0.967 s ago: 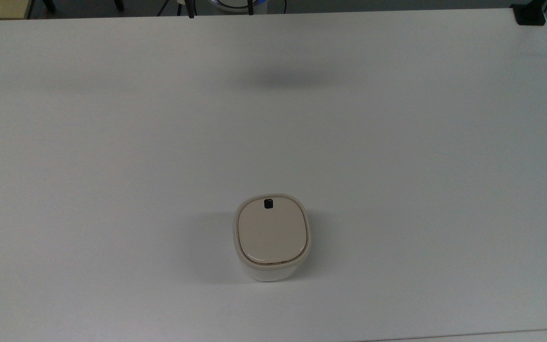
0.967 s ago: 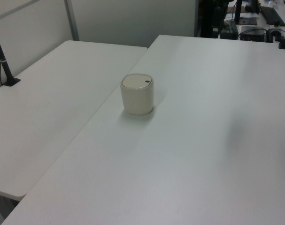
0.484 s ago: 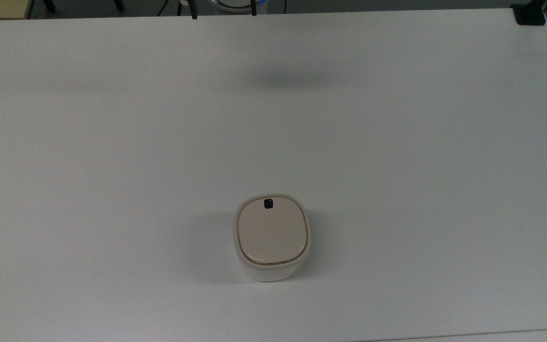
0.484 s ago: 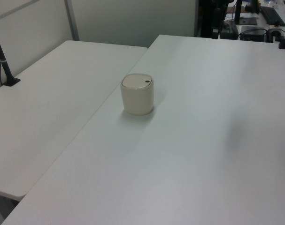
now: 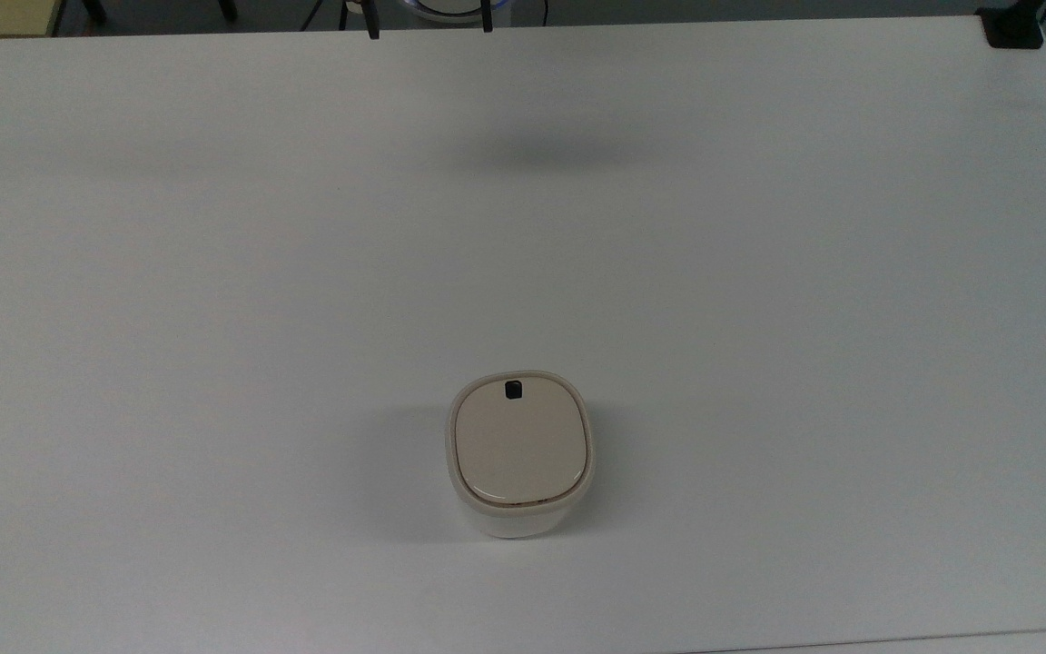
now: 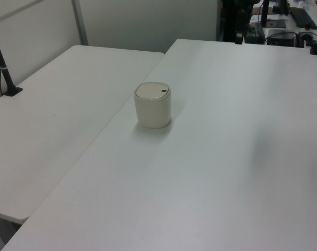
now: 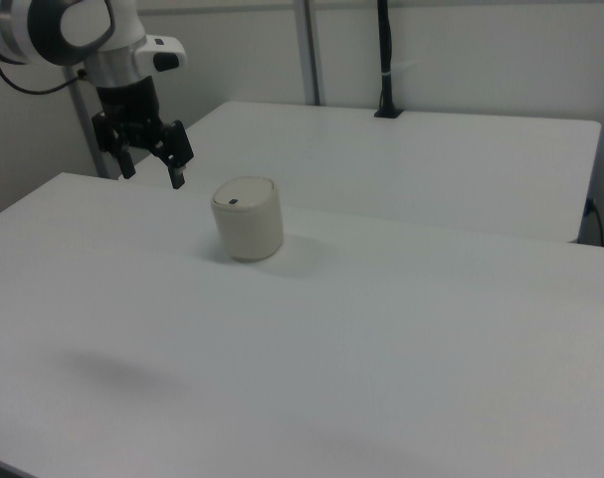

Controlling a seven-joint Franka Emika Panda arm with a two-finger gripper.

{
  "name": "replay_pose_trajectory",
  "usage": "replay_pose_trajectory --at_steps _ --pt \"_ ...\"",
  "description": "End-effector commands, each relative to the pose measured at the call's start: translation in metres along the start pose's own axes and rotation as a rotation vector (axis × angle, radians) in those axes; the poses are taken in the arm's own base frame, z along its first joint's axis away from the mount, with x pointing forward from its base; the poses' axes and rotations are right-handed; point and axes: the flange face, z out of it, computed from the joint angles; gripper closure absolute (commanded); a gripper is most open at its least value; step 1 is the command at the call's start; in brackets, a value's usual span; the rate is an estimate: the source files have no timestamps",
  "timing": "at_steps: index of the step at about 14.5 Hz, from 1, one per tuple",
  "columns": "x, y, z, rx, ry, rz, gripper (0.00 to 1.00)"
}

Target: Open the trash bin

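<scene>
Standing lid-closed on the worktop [image 5: 759, 272], the trash bin [image 5: 519, 451] was untouched; the right view revealed the gripper [image 7: 154, 169], fingers wide apart, hovering clear.

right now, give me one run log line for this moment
phase: approach | trash bin: upright on table, lid closed | button: untouched | tool: open, in air, apart from bin

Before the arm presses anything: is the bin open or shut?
Shut. The lid lies flat inside the bin rim, with no gap.
</scene>
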Motion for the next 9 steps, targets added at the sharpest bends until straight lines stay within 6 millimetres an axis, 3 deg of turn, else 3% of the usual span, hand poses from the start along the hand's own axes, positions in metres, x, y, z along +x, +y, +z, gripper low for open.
replay_pose_trajectory --at_steps 1,5,8,9 --pt "-0.003 -0.002 0.003 -0.018 -0.012 -0.065 0.00" --pt "0.001 0.005 0.010 -0.016 -0.023 -0.212 0.00" --pt "0.012 0.011 0.026 -0.030 -0.044 -0.272 0.01" --pt "0.017 0.009 0.031 -0.049 -0.045 -0.283 0.10"
